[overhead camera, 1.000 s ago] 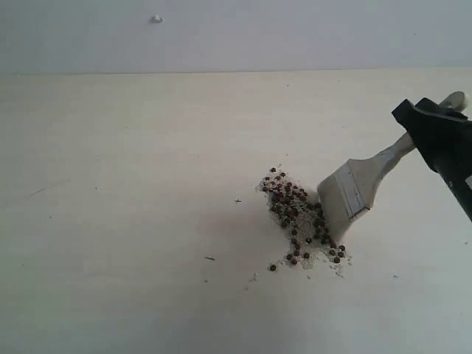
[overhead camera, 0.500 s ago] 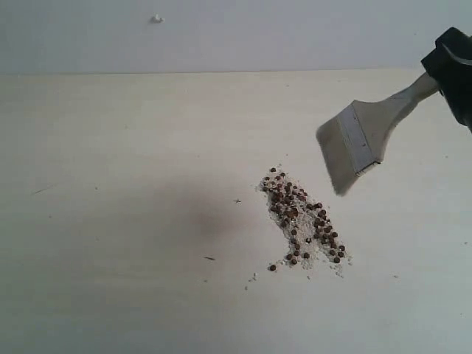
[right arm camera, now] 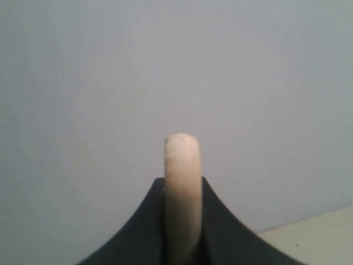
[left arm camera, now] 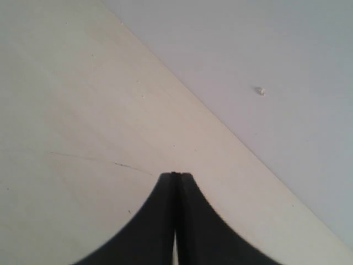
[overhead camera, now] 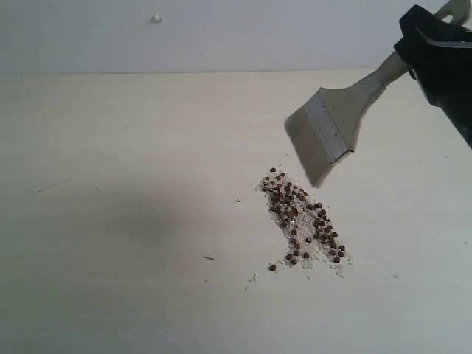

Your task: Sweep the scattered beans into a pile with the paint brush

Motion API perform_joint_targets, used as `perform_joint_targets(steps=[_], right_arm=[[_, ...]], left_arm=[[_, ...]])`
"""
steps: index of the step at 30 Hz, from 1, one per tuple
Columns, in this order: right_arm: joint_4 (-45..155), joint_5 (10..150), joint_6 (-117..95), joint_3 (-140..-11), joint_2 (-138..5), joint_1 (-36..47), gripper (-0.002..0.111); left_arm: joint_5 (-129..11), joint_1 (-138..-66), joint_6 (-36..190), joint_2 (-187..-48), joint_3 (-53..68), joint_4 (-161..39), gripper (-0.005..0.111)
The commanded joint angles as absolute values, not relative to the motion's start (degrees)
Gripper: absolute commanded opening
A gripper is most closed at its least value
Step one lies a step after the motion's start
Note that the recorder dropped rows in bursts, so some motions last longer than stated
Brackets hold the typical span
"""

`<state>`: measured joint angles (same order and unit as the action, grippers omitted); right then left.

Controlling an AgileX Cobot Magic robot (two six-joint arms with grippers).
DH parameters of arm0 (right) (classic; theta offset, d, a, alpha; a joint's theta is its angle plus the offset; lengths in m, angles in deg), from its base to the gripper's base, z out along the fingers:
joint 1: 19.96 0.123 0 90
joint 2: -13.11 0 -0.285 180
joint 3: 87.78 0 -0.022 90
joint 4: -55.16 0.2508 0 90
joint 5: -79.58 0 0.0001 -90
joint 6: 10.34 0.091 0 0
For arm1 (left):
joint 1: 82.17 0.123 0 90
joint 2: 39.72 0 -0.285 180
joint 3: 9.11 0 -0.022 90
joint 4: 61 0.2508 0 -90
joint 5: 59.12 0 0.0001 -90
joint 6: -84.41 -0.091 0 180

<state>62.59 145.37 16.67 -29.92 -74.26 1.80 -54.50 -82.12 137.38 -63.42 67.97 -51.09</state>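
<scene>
The beans (overhead camera: 302,221), mixed with whitish grains (overhead camera: 318,259), lie lower right of centre on the worktop (overhead camera: 110,221). The paint brush (overhead camera: 324,133), pinched in the jaws of the right gripper (overhead camera: 431,51), has lifted off the pile. The jaws of the left gripper (left arm camera: 175,218) are pressed together.

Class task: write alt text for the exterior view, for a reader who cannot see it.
The right gripper holds the paint brush by its handle, raised off the table with bristles pointing down, near the beans. The beans lie in a loose pile mixed with pale grains.
</scene>
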Motion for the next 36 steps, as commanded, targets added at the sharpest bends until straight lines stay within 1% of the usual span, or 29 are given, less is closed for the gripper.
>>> perform_joint_targets(steps=[1,2,5,11,14,19,27,32,36], right_arm=[[65.7,146.0,10.4,-35.3,-80.9,7.6,0.0],[69.0,146.0,7.4,-37.1,-83.8,10.5,0.0],[78.5,146.1,3.9,-41.6,-90.9,15.7,0.0],[80.7,145.9,3.3,-48.5,-101.5,16.7,0.0],[83.4,145.2,2.8,-49.8,-104.2,16.7,0.0],[88.0,144.7,2.8,-49.8,-107.0,16.7,0.0],[98.1,143.8,-13.3,-49.8,-106.9,16.7,0.0],[98.2,143.9,-15.7,-49.8,-105.8,16.7,0.0],[93.2,145.1,-11.3,-49.8,-103.9,16.7,0.0]], left_arm=[[-54.5,-82.2,137.0,-63.0,68.1,-51.4,0.0],[-54.5,-82.2,137.0,-63.0,68.1,-51.4,0.0],[-54.5,-82.2,137.0,-63.0,68.1,-51.4,0.0],[-54.5,-82.2,137.0,-63.0,68.1,-51.4,0.0],[-54.5,-82.2,137.0,-63.0,68.1,-51.4,0.0],[-54.5,-82.2,137.0,-63.0,68.1,-51.4,0.0],[-54.5,-82.2,137.0,-63.0,68.1,-51.4,0.0],[-54.5,-82.2,137.0,-63.0,68.1,-51.4,0.0],[-54.5,-82.2,137.0,-63.0,68.1,-51.4,0.0]])
